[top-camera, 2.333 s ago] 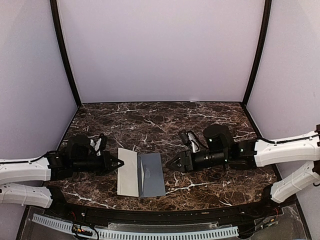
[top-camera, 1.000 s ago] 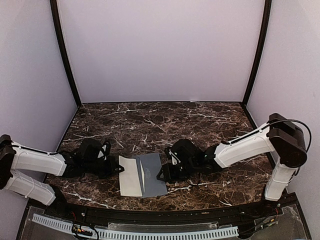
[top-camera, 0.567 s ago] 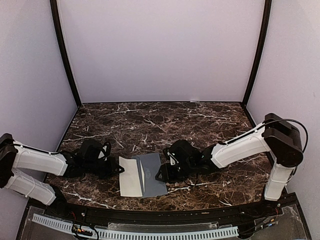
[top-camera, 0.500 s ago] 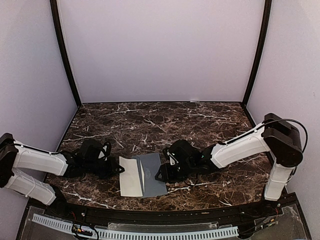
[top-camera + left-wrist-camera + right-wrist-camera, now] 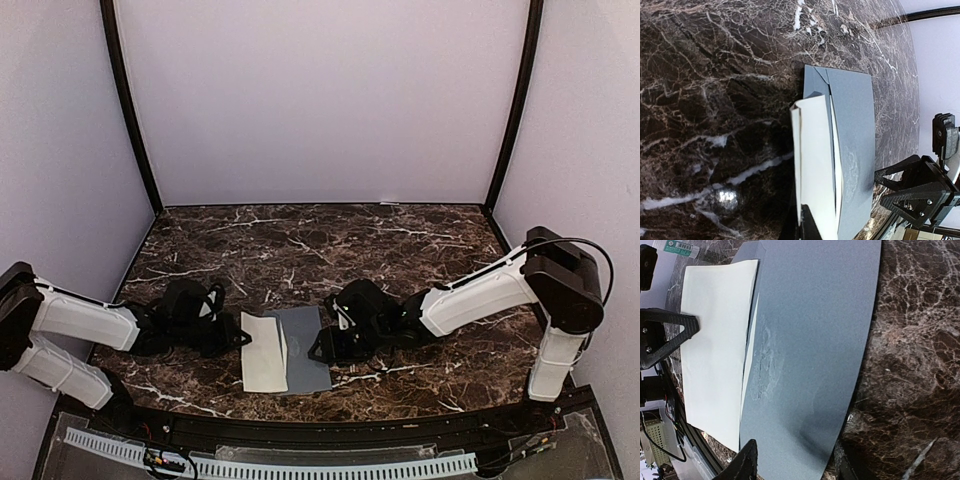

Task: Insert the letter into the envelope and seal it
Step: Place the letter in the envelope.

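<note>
Top external view shows the letter (image 5: pixel 262 355) lying near the front of the marble table (image 5: pixel 300 250). Its right part overlaps the left part of the envelope (image 5: pixel 308 350), which lies flat beside it. The left gripper (image 5: pixel 238 338) is closed right down on the letter's left edge. The right gripper (image 5: pixel 318 350) sits at the envelope's right edge with its jaws partly apart, straddling that edge, not pinching it, as far as I can tell.

I judge both sheets very light and floppy. The letter, creased, will buckle if I push it from one end faster than it slides. The envelope will skate on the polished stone unless something pins it. The outer left edge is the sensible hold on the letter, and the envelope's far right edge is the place to brace.

The left wrist view shows what the overhead cannot: the letter's held edge rides up off the table. The right wrist view shows a rumpled patch on the envelope's face and the letter's edge at the envelope's opening. No view tells me how far it has gone in.
</note>
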